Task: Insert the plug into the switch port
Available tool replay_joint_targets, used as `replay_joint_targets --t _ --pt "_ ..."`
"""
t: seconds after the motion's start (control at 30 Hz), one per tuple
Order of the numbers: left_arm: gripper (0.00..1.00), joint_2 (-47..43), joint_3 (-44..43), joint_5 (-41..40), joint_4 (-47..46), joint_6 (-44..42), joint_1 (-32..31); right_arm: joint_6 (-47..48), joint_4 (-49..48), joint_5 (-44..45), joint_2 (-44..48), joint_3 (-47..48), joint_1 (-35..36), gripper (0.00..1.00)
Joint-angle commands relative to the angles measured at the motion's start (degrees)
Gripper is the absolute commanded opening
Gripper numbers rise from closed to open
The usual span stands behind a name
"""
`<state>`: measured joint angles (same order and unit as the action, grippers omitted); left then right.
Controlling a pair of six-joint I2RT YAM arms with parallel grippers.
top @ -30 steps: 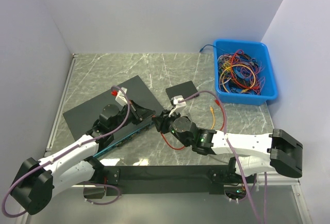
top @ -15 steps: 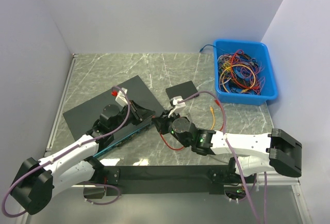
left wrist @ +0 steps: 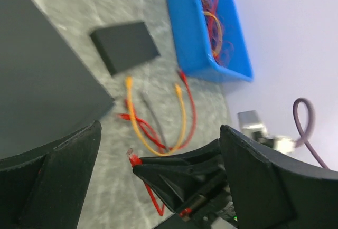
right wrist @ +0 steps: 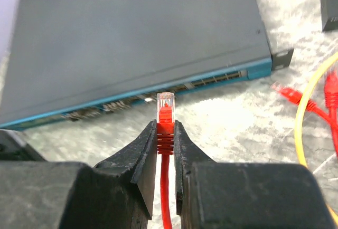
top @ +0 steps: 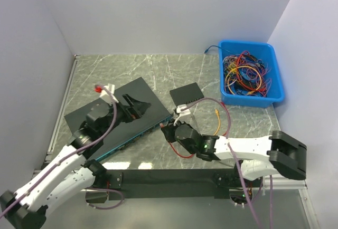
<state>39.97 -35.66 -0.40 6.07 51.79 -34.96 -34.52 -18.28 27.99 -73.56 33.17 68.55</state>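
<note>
The left gripper (top: 133,105) hangs over the switch (top: 141,88) with its jaws wide apart and gripping nothing. The switch therefore lies unbraced, and a push from the plug (right wrist: 165,107) could slide it away toward 11 o'clock instead of seating the connector. To its right, the right gripper (right wrist: 165,129) is pinched tight on the plug's red boot, the clear tip aimed at 12 o'clock just short of the port row (right wrist: 200,84). Held that far back, the plug may pivot or catch on a port's edge if it arrives slightly off line.
</note>
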Motion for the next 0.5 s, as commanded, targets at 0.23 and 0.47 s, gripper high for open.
replay_joint_targets --t 0.23,0.47 --pt "0.99 -14.1 -12.5 -21.6 30.9 -8.6 0.2 0.2 -5.9 2.7 -18.0 4.4 1.3 0.00" --pt "0.99 -17.7 -14.0 -26.0 34.1 -11.3 0.2 1.8 -6.5 3.7 -24.3 9.2 1.2 0.00"
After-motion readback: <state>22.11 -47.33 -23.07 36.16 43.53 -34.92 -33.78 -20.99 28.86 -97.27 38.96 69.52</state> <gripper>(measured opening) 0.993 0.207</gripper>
